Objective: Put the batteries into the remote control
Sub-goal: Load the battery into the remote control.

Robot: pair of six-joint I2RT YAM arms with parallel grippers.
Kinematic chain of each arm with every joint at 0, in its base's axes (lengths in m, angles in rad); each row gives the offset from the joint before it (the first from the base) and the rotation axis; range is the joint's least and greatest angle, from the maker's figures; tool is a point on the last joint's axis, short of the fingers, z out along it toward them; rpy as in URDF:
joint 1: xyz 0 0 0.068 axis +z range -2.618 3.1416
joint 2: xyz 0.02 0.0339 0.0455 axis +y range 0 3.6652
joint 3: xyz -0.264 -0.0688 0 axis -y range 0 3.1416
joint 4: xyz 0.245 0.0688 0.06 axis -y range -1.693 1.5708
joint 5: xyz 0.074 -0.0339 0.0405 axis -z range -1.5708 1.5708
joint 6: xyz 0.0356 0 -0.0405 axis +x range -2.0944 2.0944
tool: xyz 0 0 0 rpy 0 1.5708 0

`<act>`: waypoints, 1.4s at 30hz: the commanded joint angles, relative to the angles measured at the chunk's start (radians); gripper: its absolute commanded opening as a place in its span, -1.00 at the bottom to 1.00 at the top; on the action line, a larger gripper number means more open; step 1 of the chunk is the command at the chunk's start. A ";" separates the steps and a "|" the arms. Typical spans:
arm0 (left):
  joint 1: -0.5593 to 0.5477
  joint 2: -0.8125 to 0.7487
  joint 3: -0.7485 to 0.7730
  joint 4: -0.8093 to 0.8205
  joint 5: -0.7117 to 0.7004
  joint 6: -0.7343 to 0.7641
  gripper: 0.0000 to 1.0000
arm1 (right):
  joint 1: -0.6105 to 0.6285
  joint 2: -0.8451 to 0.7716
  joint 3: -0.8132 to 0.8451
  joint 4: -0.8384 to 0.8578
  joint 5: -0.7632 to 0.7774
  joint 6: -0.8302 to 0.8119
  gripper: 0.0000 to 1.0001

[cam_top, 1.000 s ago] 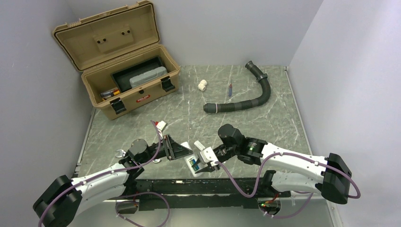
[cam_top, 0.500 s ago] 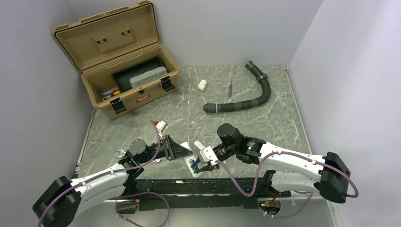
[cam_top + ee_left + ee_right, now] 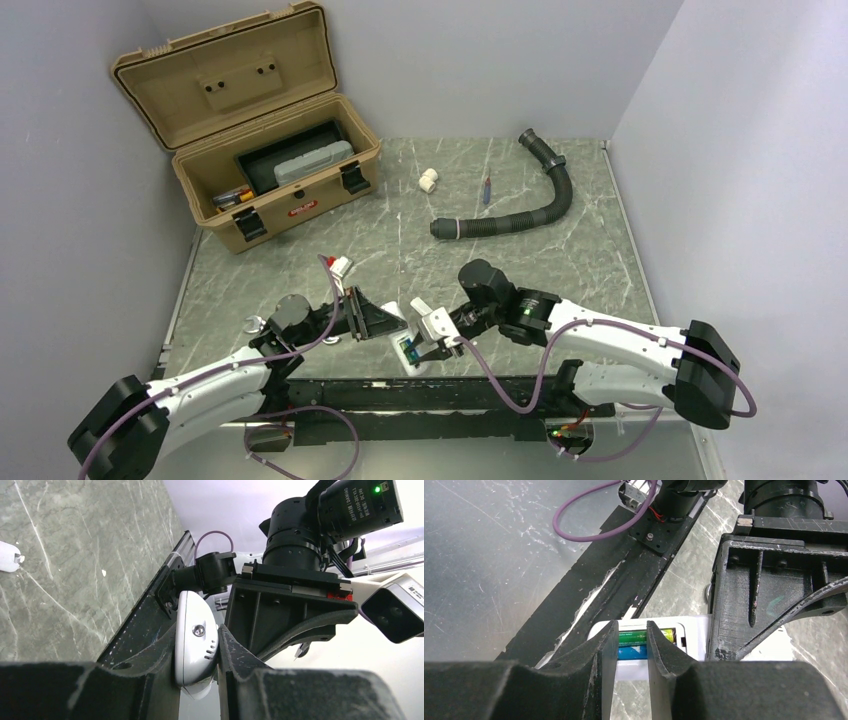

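Remote: the remote control (image 3: 694,630) sits central, well above the surface (image 3: 500,270) between the two grippers, with its back turned up to the right arm.
Left gripper: the left gripper (image 3: 196,635) is clenched on the remote's front and back faces. We judge it serves as a vice, so the body cannot slide or tip while the other arm works on it.
Why on the faces: held this way, the open battery bay stays uncovered and reachable from above.
Batteries: the green battery (image 3: 633,636) and the blue battery (image 3: 631,653) lie side by side in the bay, parallel to each other. The green one's yellowish end shows past the right arm's finger.
Right gripper: the right gripper (image 3: 631,626) hangs right over the bay. Its jaws are a narrow gap apart and we see nothing grasped between them, as both cells show through the gap below.
Why so placed: we read the tips as poised to press or nudge the cells home.
Seating: we cannot tell whether either cell is fully down against its contacts.
Stage: in our judgement the loading is close to done.
Risk: a hard push could twist the remote in the left arm's hold.
Elsewhere: the open toolbox (image 3: 270,190) and black hose (image 3: 520,215) lie well apart at the far side.
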 commanded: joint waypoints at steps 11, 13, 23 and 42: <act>-0.004 0.063 0.046 0.095 0.029 0.018 -1.00 | -0.014 -0.084 0.035 0.128 -0.034 0.115 -0.38; -0.005 0.071 0.044 0.105 0.028 0.023 -1.00 | -0.014 -0.117 0.000 0.231 0.021 0.222 -0.37; -0.005 0.037 0.031 0.079 0.015 0.118 -1.00 | -0.014 -0.315 -0.199 0.465 0.470 0.787 0.20; -0.004 0.003 0.033 0.084 -0.004 0.116 -1.00 | -0.014 -0.281 -0.138 0.111 0.634 1.291 0.69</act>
